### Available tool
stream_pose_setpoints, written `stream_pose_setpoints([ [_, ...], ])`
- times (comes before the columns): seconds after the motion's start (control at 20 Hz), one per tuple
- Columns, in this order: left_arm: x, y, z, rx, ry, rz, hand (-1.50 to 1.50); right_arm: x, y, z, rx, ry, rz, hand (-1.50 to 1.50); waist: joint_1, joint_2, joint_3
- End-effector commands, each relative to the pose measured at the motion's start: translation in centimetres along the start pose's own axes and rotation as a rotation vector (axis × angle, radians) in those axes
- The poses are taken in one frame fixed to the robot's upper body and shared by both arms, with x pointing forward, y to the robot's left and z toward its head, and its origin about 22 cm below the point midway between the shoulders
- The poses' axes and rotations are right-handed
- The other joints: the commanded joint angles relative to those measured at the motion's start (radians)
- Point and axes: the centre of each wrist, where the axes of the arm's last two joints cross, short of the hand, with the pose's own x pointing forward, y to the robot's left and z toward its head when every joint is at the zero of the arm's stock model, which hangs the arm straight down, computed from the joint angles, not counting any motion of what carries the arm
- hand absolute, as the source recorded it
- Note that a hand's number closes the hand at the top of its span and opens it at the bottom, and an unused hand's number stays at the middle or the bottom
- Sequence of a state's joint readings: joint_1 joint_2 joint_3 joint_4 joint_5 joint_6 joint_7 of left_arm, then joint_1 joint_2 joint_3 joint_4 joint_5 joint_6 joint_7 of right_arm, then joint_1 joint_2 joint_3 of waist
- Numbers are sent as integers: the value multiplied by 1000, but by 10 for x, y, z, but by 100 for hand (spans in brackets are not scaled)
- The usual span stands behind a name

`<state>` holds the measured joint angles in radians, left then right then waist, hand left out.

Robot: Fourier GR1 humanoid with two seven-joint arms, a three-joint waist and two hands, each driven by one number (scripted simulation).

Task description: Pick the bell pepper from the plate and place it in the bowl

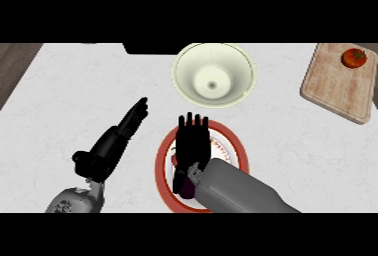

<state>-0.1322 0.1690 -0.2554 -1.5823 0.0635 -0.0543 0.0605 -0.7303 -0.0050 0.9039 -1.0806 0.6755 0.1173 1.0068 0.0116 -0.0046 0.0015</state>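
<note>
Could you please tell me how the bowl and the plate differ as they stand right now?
The bowl is pale cream all over; the plate has a red rim round a white middle. The bowl is deep and shows fully, with nothing in it; the plate is flat and partly hidden under the right hand. The bowl sits farther from the robot than the plate. Both are round and rest on the white counter.

You have two hands in view: the left hand [111,142] at eight o'clock, the right hand [192,145] at six. One bowl [198,60] sits at twelve o'clock, one plate [163,150] at six, and one cutting board [332,87] at two with one tomato [354,58] on it. One bell pepper [187,189] shows only as a dark sliver under the right hand.
</note>
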Motion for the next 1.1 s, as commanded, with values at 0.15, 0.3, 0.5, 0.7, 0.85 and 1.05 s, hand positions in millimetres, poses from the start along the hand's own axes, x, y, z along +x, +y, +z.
stream_pose_setpoints([
  [0.15,-4,3,2,4,8,1,0,-8,16,-17,-101,-60,43,150,1,6,-1],
  [0.3,2,8,0,4,3,9,0,-6,17,-13,-123,-60,45,150,-3,5,-1],
  [0.5,8,25,-7,-5,2,11,0,0,16,-11,-172,-64,10,150,5,7,-1],
  [0.7,3,-4,-19,-90,-36,20,0,2,-31,-35,-55,11,-135,150,82,29,-2],
  [0.85,15,-11,-24,-113,-44,-17,0,3,-65,-45,2,46,-205,150,118,35,-2],
  [1.05,9,-14,-25,-97,-41,-22,0,8,-88,-56,-82,115,-155,150,123,35,-3],
])
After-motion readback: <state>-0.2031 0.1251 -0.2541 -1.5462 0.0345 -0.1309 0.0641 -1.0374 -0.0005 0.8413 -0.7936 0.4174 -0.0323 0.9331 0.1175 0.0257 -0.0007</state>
